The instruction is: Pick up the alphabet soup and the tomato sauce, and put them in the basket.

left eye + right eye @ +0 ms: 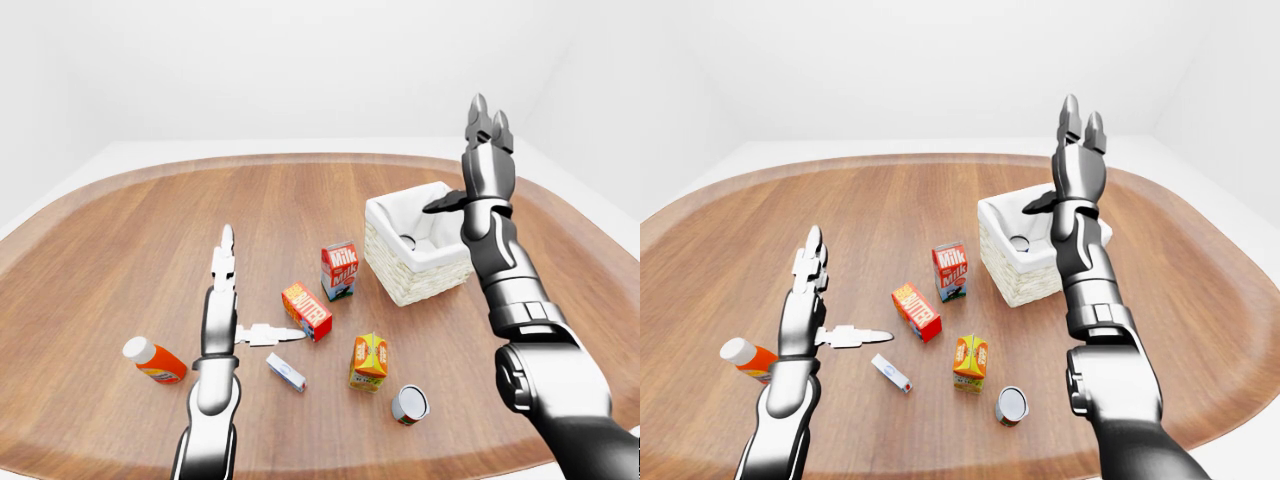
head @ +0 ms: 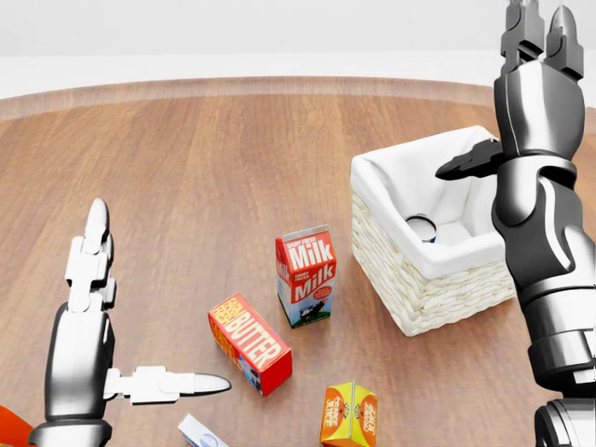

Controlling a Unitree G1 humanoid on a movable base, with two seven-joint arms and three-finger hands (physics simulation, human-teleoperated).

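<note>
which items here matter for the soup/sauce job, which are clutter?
Job: basket; can inside it; can lying on the table. Labels unreadable, so can't tell which is which.

Clutter: milk; butter; orange carton; orange bottle; small white box.

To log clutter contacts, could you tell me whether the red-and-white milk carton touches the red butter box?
Apart: in the head view, bare wood shows between the milk carton and the butter box.

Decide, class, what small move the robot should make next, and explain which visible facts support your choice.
Probably lower the right hand into the basket toward the can inside it. That hand is raised, open and empty above the basket, which already holds one can, so that one is likely the next target.
</note>
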